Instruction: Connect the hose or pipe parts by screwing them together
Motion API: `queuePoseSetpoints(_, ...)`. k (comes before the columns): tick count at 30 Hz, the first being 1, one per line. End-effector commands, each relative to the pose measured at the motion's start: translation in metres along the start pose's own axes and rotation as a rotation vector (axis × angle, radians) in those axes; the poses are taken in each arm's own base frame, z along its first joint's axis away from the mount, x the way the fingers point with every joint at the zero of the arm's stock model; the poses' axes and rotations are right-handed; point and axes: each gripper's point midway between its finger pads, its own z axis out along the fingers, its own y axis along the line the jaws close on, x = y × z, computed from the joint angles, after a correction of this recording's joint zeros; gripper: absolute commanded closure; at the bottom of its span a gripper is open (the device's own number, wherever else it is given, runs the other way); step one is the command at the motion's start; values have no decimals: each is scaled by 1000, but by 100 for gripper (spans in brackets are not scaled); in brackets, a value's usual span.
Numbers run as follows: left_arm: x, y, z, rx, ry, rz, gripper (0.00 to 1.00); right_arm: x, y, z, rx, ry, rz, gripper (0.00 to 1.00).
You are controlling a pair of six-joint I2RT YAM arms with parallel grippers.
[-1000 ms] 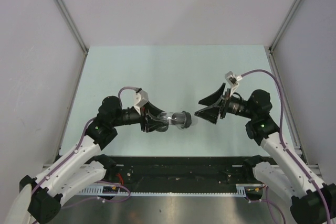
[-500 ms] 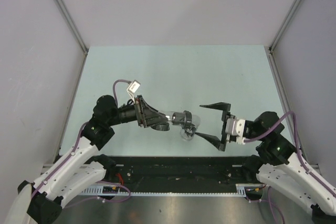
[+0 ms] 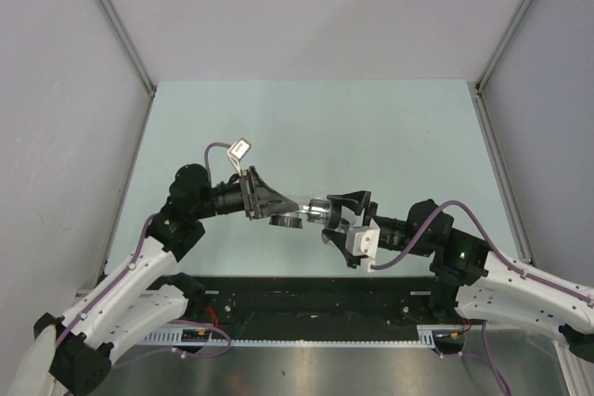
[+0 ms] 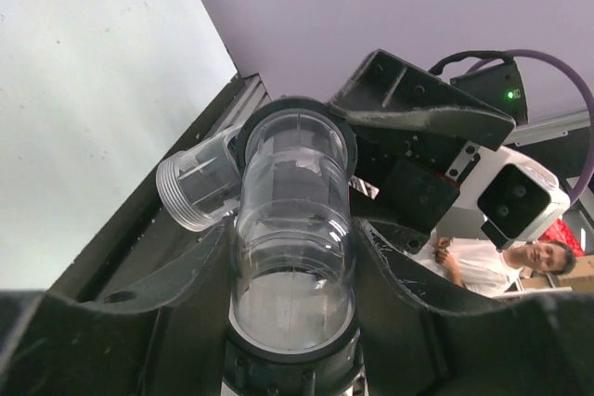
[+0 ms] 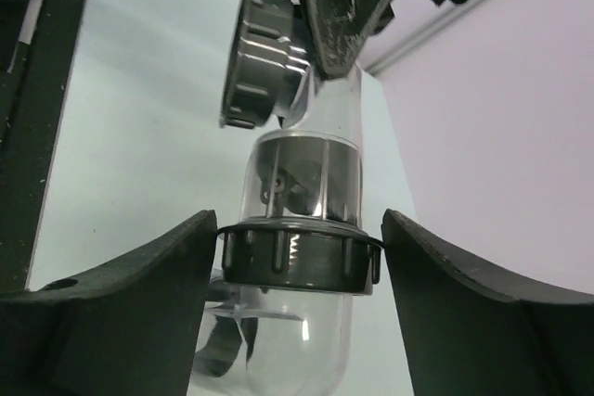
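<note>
**Ring gripped, tightening yet to be judged**

Pale lilac walls close in a light green bench (image 3: pixel 278 118). Nothing of the task lies on it, as both parts are held in the air above its near edge.

The left tool (image 4: pixel 293 275) is closed firmly on a clear pipe (image 4: pixel 292 192), with its two fingers pressed against the sides of the barrel. A short threaded side branch (image 4: pixel 190 194) juts from the pipe near its far end. That far end carries a dark ring (image 5: pixel 297 261), which sits square around the barrel.

The right tool (image 5: pixel 299 229) comes in from the opposite side, its jaws partly open and set around the ring. In the right wrist view both fingers appear to touch the ring's ribbed edge, one on each side. A rounded clear end shows beyond the ring, but I cannot tell whether it belongs to a separate piece.

The parts already look lined up and mated, with the ring on the pipe. How far the thread has been run in is hidden. What seems to be left is turning the ring home against the left tool's hold, then releasing it.
</note>
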Motion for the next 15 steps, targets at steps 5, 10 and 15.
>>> queuePoseSetpoints(5, -5, -43, -3, 147, 41, 54, 100, 9, -17, 7, 100, 53, 45, 61)
queuePoseSetpoints(10, -2, -45, -1, 171, 77, 137, 100, 6, -16, 9, 97, 45, 150, 78)
queuePoseSetpoints(15, -5, -43, 0, 218, 59, 527, 100, 0, -3, 9, -33, 15, 321, 86)
